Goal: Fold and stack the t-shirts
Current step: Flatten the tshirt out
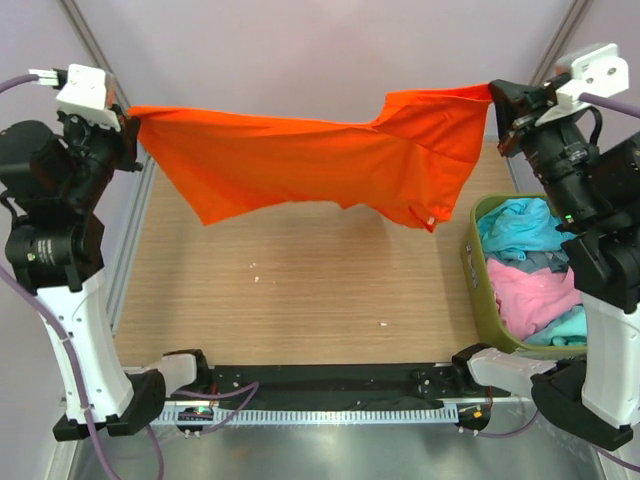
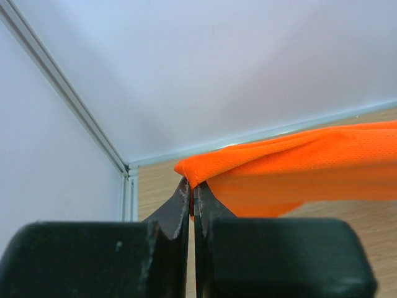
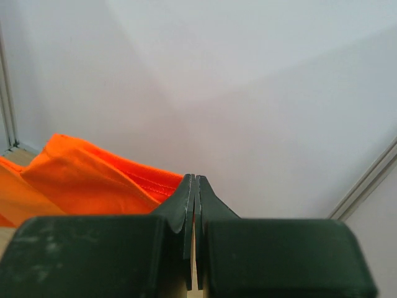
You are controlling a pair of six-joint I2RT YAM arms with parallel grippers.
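Aloft, one orange t-shirt point(image 1: 330, 160) hangs between two closed pairs of fingers

Up close, the left fingers point(image 2: 180, 214) are pressed together on a bunched corner of the shirt, and the cloth folds over their tips. The right fingers point(image 3: 184, 208) are clamped together as well, with a stitched hem of the same shirt caught at their left side. From above, that pair holds the shirt's far right corner.

The shirt is plain and bright orange, with a fine pinhole knit that shows in the left wrist view. It is stretched sideways in the air over the far part of the wooden bench point(image 1: 300, 290), and its top edge sags a little in the middle. The right part hangs lower than the left and carries a small white label point(image 1: 432, 222) at its lowest corner.

Counted: one orange shirt, two arms and one olive-green bin point(image 1: 472, 270) at the bench's right edge, just beside the right arm. Crumpled inside the bin are turquoise cloth point(image 1: 520, 225) in two patches, one pink heap point(image 1: 530, 290) and a grey strip point(image 1: 545, 262) between them. How many shirts these make cannot be told.
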